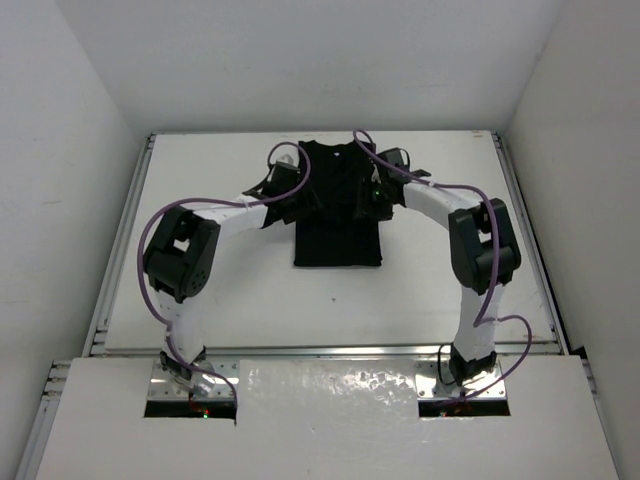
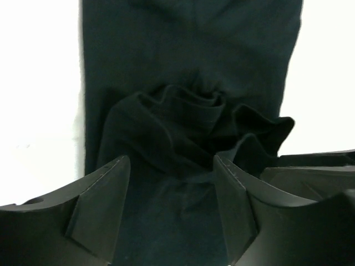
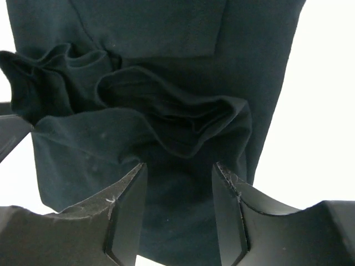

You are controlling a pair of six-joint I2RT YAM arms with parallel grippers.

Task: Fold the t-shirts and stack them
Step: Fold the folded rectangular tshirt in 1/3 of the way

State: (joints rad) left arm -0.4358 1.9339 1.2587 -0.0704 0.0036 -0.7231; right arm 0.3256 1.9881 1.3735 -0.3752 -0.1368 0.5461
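The black t-shirt (image 1: 338,215) lies as a narrow strip on the white table, its sides folded in and its neck end at the far side. My left gripper (image 1: 288,185) is at its left edge and my right gripper (image 1: 372,190) at its right edge, both over the upper half. In the left wrist view my left gripper (image 2: 172,188) is open, jaws wide apart over flat cloth, with a bunched fold of the t-shirt (image 2: 188,122) just beyond. In the right wrist view my right gripper (image 3: 178,194) is open over the t-shirt (image 3: 166,116), which is ruffled ahead of it.
The white table (image 1: 200,290) is fenced by a metal rail at the left, right and near edges. White walls stand on three sides. Purple cables loop off both arms. My right gripper's body shows at the right of the left wrist view (image 2: 316,172).
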